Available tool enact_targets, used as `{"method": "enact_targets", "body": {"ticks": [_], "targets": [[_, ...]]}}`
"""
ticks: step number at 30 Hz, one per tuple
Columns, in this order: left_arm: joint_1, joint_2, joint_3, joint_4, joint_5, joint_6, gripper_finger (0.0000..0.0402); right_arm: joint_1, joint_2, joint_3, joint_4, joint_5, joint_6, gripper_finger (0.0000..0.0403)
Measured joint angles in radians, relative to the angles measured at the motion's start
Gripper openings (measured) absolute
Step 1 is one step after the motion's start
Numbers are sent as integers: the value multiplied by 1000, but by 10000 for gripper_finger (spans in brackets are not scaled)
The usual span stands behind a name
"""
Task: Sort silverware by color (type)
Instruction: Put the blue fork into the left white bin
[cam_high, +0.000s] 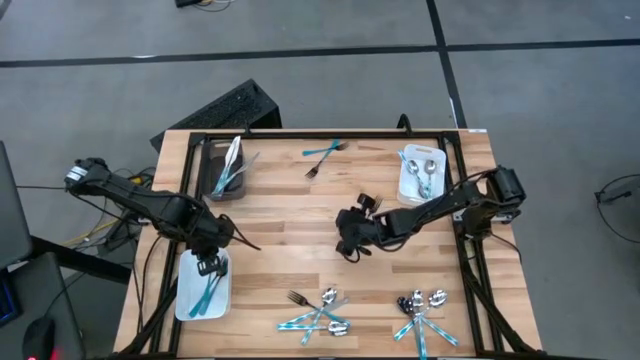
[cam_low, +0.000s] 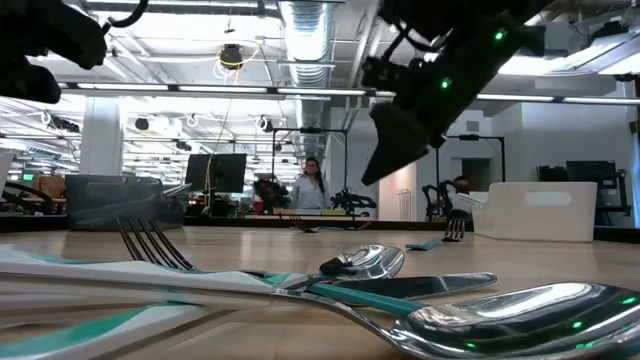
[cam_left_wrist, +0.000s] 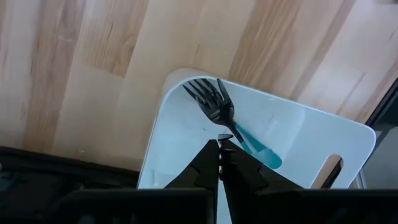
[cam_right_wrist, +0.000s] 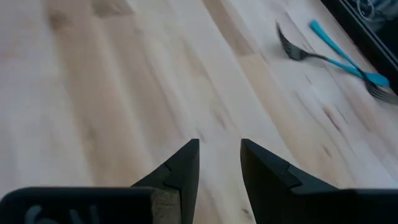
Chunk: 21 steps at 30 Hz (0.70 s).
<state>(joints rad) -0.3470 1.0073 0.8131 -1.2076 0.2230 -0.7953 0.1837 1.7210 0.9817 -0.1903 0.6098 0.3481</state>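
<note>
My left gripper (cam_high: 210, 264) (cam_left_wrist: 220, 147) is shut and hangs over the far end of a white bin (cam_high: 190, 300) at the table's near left. A teal-handled fork (cam_left_wrist: 219, 107) lies in that bin (cam_left_wrist: 311, 137), right at the fingertips. My right gripper (cam_high: 349, 243) (cam_right_wrist: 219, 163) is open and empty, above bare wood at the table's middle. Far from it lie two teal-handled forks (cam_right_wrist: 345, 59) (cam_high: 324, 148). Two mixed piles of silverware (cam_high: 320, 312) (cam_high: 422, 310) lie near the near edge. My left gripper points down into the white bin with its shut fingertips (cam_left_wrist: 213, 153) right by the fork's neck (cam_left_wrist: 229, 129), where steel meets teal handle. I cannot tell whether they touch it or pinch it. The fork looks flat in the bin.
A dark bin (cam_high: 226, 166) with silverware stands at the far left. A white bin (cam_high: 421, 176) with silver spoons stands at the far right. A black frame (cam_high: 300, 134) runs along the table's edges. In the low view the near pile (cam_low: 330, 285) fills the foreground.
</note>
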Motion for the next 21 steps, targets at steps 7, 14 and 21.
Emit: {"method": "enact_targets", "body": {"ticks": [7, 14, 21], "targets": [[0, 0, 0, -1, -26, -13, 64, -75, 0, 0, -103, -75, -34, 141], [1, 0, 3, -6, -89, 27, 152, -100, -1, 0, -150, -216, -218, 141], [1, 0, 93, 156, -335, 156, 165, -114, -1, 63, -436, -282, -427, 141]]}}
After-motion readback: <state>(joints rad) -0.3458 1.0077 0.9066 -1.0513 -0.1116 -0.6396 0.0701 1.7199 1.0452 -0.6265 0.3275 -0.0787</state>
